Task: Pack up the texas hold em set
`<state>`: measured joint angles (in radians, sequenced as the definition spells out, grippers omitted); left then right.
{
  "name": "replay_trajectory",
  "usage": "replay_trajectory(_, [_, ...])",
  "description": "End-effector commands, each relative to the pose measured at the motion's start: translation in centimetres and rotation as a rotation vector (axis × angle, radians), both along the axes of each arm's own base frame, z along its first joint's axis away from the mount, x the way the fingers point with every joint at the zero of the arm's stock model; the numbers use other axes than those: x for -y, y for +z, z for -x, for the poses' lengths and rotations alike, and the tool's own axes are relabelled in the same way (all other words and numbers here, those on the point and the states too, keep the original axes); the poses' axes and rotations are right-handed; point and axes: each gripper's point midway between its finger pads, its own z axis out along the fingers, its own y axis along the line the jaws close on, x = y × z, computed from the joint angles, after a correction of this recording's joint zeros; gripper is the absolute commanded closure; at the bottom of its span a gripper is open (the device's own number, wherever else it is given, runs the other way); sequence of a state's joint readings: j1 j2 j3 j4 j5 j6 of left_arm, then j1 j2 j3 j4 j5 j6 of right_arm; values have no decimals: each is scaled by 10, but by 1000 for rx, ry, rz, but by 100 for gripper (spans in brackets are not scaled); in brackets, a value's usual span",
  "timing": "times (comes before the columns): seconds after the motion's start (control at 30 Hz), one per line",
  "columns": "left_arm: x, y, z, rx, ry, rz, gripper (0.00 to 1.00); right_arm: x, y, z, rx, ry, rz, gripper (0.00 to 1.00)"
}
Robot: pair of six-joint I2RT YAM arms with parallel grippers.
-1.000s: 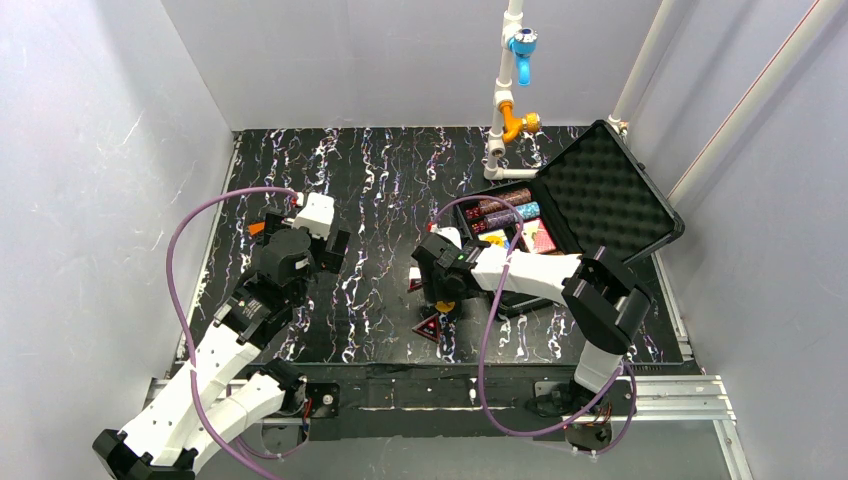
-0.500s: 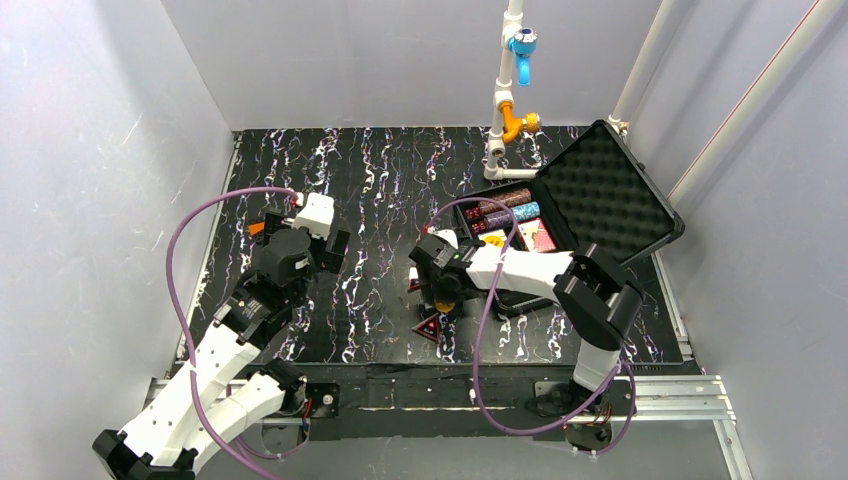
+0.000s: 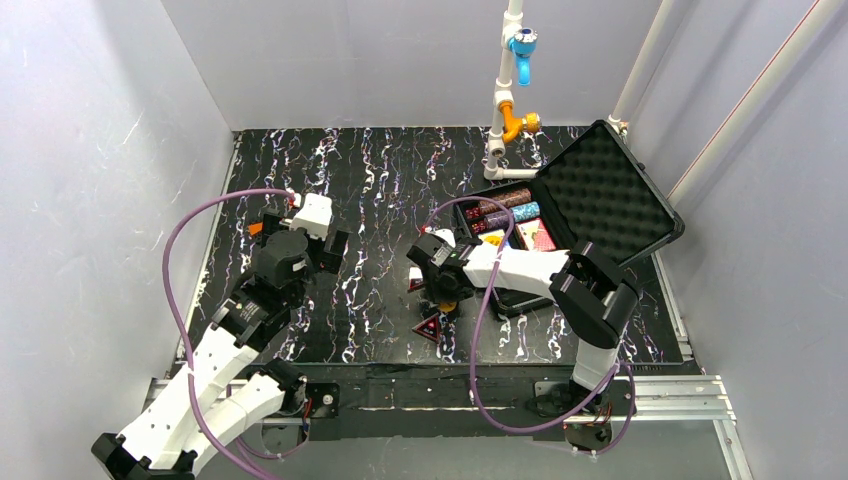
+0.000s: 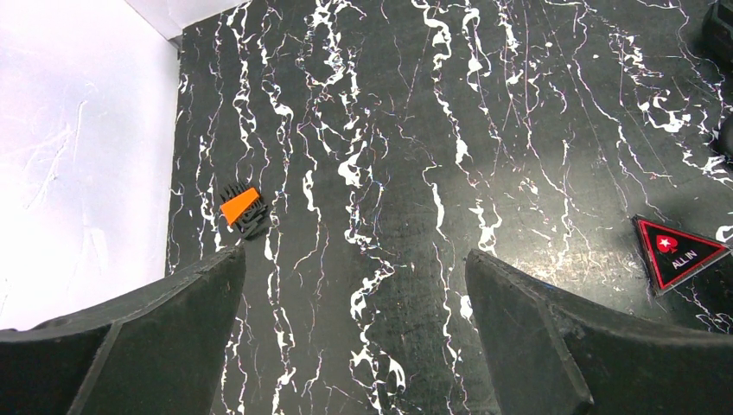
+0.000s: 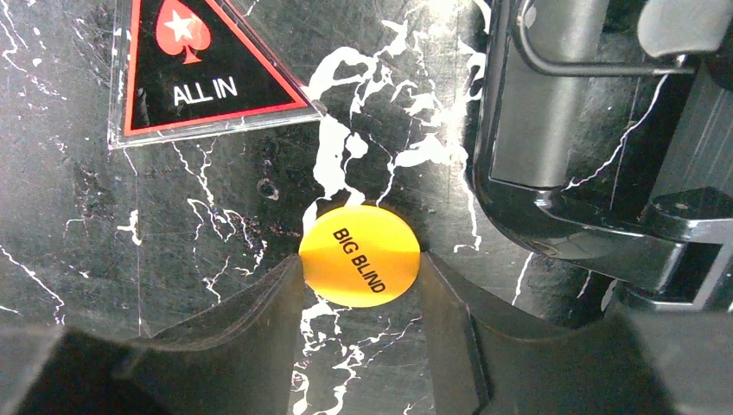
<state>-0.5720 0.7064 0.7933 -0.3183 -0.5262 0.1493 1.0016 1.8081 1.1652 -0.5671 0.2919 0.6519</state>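
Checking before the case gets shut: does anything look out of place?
Yes. An orange-and-black piece lies alone by the left wall, far from the case. An ALL IN triangle and the BIG BLIND disc, between the fingers of the right gripper, also lie on the table outside it.

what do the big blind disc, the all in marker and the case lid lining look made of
The disc looks like opaque yellow-orange plastic, smooth, with printed black lettering. The marker is probably clear acrylic over a printed black and red face: its edge looks transparent and glossy. The lid lining looks like soft dark foam, judging by its egg-crate bumps.
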Motion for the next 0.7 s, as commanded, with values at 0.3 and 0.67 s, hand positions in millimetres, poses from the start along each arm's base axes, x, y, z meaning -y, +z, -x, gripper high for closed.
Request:
replay_trajectory(0.3, [-1,6,2,20,-4,5,2,3,-10,5,-24,20,44,52])
replay_trajectory(0.67, [-1,6,2,19,-4,4,2,-3,17,-5,49,27,35,52])
